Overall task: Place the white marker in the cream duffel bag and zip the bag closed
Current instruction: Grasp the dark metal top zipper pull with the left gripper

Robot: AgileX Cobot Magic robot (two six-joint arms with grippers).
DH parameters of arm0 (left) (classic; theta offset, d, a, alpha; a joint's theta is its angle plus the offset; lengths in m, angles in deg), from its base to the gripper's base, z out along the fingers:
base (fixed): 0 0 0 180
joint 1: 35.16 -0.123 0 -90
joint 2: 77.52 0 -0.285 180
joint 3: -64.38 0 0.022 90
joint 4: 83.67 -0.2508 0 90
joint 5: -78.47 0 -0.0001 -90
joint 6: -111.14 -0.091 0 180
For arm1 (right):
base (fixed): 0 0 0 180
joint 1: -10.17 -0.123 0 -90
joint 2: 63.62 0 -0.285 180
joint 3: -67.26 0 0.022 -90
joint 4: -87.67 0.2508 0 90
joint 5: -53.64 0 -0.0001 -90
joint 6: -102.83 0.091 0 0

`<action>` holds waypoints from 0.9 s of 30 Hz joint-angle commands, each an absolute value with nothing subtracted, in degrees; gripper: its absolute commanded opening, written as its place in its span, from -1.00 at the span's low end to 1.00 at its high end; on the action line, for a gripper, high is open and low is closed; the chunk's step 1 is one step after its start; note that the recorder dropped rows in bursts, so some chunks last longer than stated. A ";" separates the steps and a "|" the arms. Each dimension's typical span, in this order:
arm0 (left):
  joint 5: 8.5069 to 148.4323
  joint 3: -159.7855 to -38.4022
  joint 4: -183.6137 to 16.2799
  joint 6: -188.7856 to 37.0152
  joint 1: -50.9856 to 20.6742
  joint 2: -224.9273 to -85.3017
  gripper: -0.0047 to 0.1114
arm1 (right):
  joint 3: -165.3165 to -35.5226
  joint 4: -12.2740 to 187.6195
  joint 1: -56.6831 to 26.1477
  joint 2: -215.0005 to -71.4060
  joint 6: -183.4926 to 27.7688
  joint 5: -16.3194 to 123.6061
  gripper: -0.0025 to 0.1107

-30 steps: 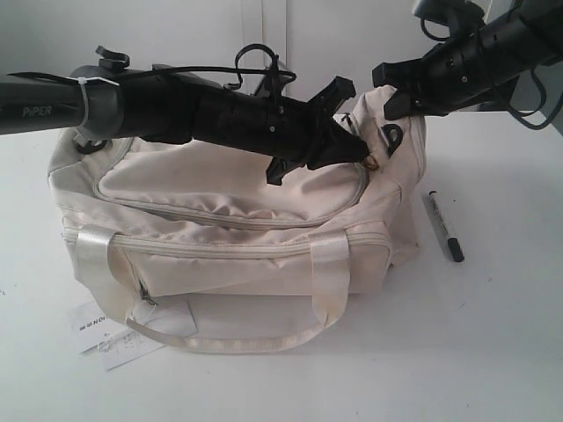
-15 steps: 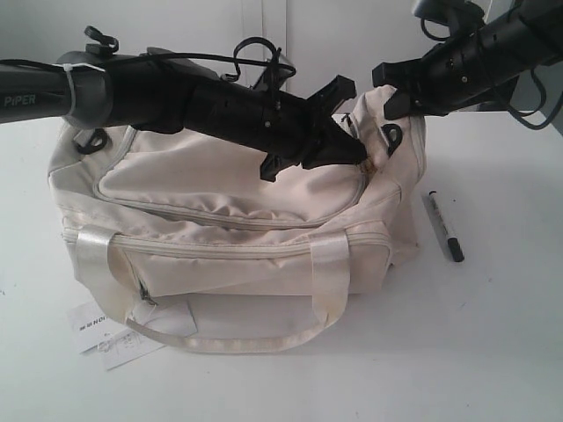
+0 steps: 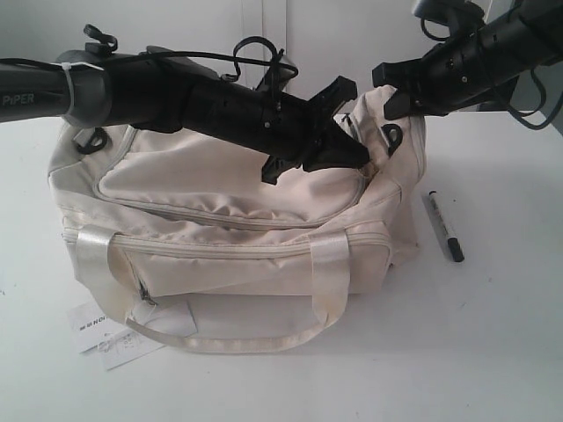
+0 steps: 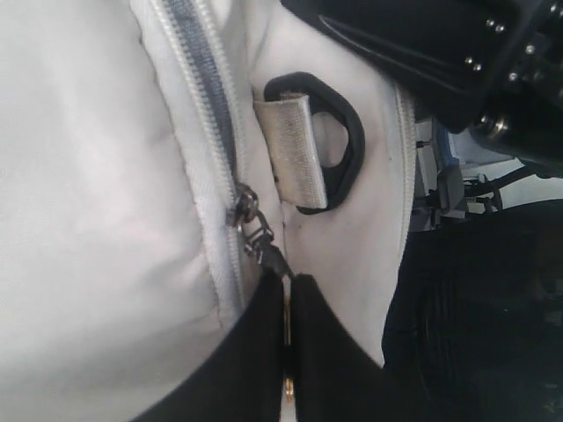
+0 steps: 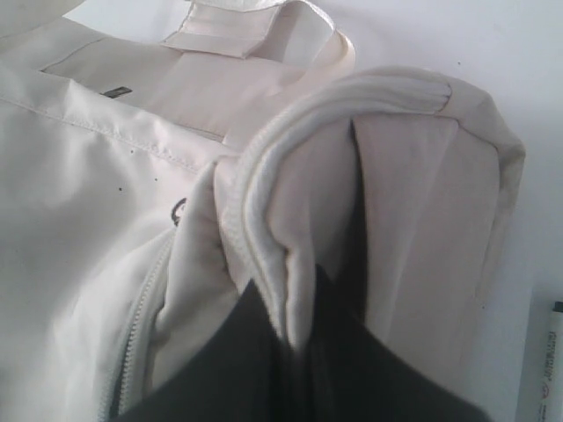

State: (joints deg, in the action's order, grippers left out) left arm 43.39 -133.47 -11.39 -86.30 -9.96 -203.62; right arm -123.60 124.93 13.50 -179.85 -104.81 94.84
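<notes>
The cream duffel bag (image 3: 229,255) lies on the white table with its handles toward the front. The white marker (image 3: 442,226) rests on the table just right of the bag, black cap nearest; its edge also shows beside the bag (image 5: 550,360). My left gripper (image 3: 363,158) reaches across the bag top and is shut on the zipper pull (image 4: 264,242) at the bag's right end, next to the black D-ring (image 4: 347,132). A gold charm shows between its fingers (image 4: 255,352). My right gripper (image 3: 384,90) is shut on a fold of the bag's end fabric (image 5: 264,220).
A white paper tag (image 3: 106,338) lies on the table at the bag's front left. A second black D-ring (image 3: 91,141) sits at the bag's left end. The left arm (image 3: 132,92) spans the bag top; the right arm (image 3: 475,53) hangs above the bag's right end.
The left arm has lifted slightly with the zipper pull in its grip. The right gripper, the bag and the marker have stayed put.
</notes>
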 commanded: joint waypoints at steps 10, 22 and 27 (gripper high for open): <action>38.86 -133.77 -12.56 -83.47 -9.78 -202.57 -0.92 | -123.47 125.40 13.53 -178.98 -105.41 93.71 -0.96; 37.26 -133.77 -14.83 -82.09 -9.67 -201.59 -0.92 | -123.47 125.30 13.53 -178.98 -105.41 93.77 -0.96; 36.16 -133.77 -15.75 -82.09 -9.67 -201.34 -0.92 | -123.47 125.30 13.53 -178.98 -105.41 93.77 -0.96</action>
